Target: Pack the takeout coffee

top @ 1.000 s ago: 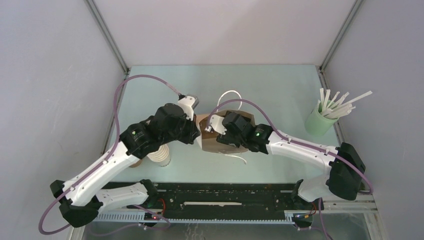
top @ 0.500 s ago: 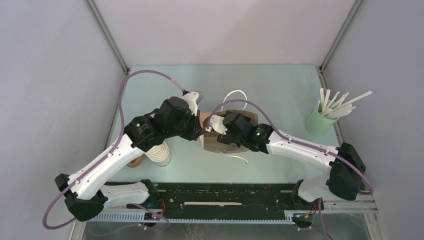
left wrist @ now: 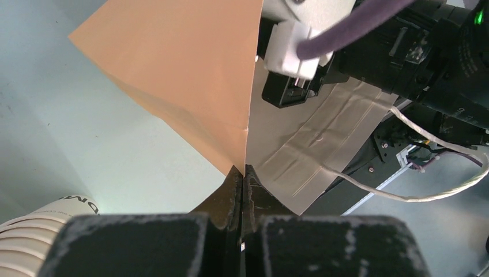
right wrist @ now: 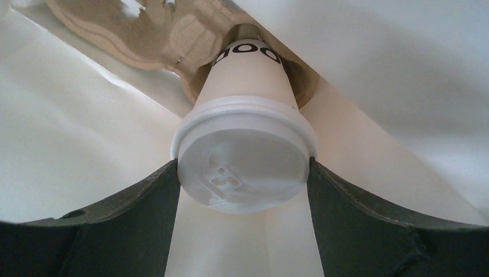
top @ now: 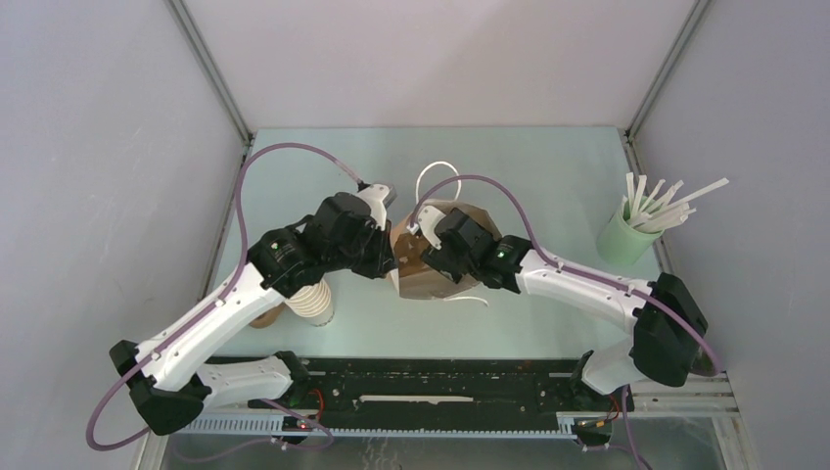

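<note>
Top external view, from the arm bases outward: a stack of nested ribbed cream cups (top: 314, 302) stands at about 7 o'clock on the pale green table (top: 548, 166), partly under the left arm. Just beyond it, at the centre, a brown paper bag (top: 416, 279) stands mouth up, with both arms meeting over it. 1 white cord handle (top: 438, 177) loops toward 12 o'clock and another (top: 472, 301) trails at 6 o'clock. The left gripper (left wrist: 243, 175) meets the bag on its 9 o'clock side; the left wrist view shows its 2 fingers pressed together on the bag's upright folded edge, pinching the paper. The right gripper (right wrist: 243, 190) reaches into the bag's mouth from 3 o'clock. In the right wrist view its dark fingers (right wrist: 144, 202) sit on either side of the round white lid (right wrist: 242, 167) of the takeout coffee (right wrist: 249, 72), each touching the rim, so it grips the cup by the lid. The cup is inside the bag, its base seated in a tan moulded pulp carrier (right wrist: 173, 29), with black lettering on its wall. Farthest off, at 3 o'clock by the right wall, a pale green cup (top: 621, 243) holds a bundle of white sticks (top: 666, 201).
</note>
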Available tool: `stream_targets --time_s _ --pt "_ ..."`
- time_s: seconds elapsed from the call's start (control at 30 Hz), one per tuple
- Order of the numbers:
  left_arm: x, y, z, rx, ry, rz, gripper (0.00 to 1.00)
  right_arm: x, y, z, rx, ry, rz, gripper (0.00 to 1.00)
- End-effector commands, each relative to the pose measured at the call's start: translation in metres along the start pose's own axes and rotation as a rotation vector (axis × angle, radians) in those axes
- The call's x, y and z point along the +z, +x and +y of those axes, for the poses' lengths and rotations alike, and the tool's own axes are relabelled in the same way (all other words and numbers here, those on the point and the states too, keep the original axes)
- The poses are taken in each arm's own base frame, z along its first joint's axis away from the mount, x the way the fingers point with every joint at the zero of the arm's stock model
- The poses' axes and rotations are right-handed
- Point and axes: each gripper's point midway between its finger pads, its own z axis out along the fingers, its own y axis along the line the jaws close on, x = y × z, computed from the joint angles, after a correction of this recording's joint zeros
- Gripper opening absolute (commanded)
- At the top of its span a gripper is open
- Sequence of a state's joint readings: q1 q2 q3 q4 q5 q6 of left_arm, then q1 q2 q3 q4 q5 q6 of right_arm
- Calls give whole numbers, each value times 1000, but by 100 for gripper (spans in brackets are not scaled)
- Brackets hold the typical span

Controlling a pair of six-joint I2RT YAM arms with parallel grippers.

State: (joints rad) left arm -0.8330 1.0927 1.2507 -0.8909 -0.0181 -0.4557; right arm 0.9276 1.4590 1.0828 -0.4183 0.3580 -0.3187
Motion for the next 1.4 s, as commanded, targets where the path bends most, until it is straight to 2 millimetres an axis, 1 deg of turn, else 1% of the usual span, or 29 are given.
stream_targets --time_s 0.0,0.23,0.33,0.4,0.5,0.6,0.7,0.83,0.97,1.0,1.07,1.17,1.2,1.23,1.27,1.37 --pt "-4 8 -3 -19 31 15 0 11 -11 -1 137 1 -20 41" --pt "-4 7 -1 -29 28 6 0 21 -8 1 117 0 -2 42" --pt "-4 7 0 -32 24 5 0 25 -3 -2 32 23 22 44" --pt "-4 6 0 -33 24 3 0 27 1 -3 -55 31 43 44" --pt "-4 6 1 -35 20 3 0 33 8 0 -161 23 77 45" --pt "-4 6 3 -39 16 4 0 39 12 7 -207 -8 90 46" --pt "-4 5 4 -41 12 2 0 41 10 10 -218 -25 79 47" --pt "-4 5 6 -47 8 5 0 40 -5 4 -186 -12 55 51" --pt "-3 5 6 -49 4 7 0 33 -21 -3 -156 2 33 59" --pt "-3 4 7 -50 3 7 0 31 -23 -5 -148 7 35 60" --pt "-3 4 8 -54 -2 5 0 24 -24 -10 -135 25 37 67" --pt "-3 5 12 -63 -11 6 0 10 -26 -13 -112 38 29 79" --pt "-3 5 13 -69 -13 6 0 6 -26 -14 -101 35 24 86" --pt "-3 6 14 -72 -14 6 0 2 -26 -13 -91 25 20 98" --pt "-3 6 15 -74 -15 3 0 -2 -27 -11 -85 13 15 99" --pt "-3 7 17 -85 -16 5 0 -15 -29 -6 -86 -8 3 100"
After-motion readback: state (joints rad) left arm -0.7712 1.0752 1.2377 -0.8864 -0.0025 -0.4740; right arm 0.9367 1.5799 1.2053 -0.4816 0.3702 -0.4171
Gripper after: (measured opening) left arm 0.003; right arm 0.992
